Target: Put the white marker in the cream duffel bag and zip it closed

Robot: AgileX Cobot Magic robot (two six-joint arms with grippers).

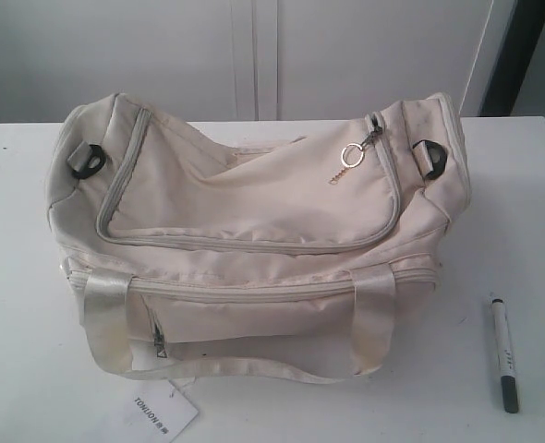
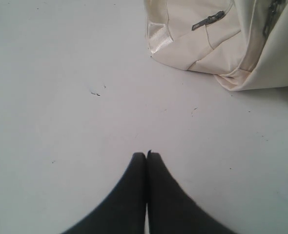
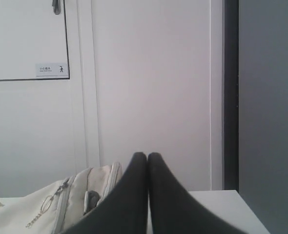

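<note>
Marker lying on table, beside soft bag

Soft cream bag [image 1: 254, 231] is sitting on the flat white table [image 1: 14, 369], sagging in the middle. Its shiny straps [image 1: 106, 305] are drooping in front. A round metal ring [image 1: 351, 156] is hanging by the top zip. A paper tag [image 1: 157, 413] is lying at the front.

The thin white marker [image 1: 504, 353], with its dark cap, is lying flat to the right of the bag, not touching it.

The left gripper [image 2: 147, 155] is pointing at bare table, with a bag corner ahead of it. The right gripper [image 3: 147, 155] is pointing at the wall [image 3: 154, 73], with the bag low beside it. Both are pressing their smooth black fingers [image 2: 129, 195] together, holding nothing. I cannot tell how near the marker is lying to either.
</note>
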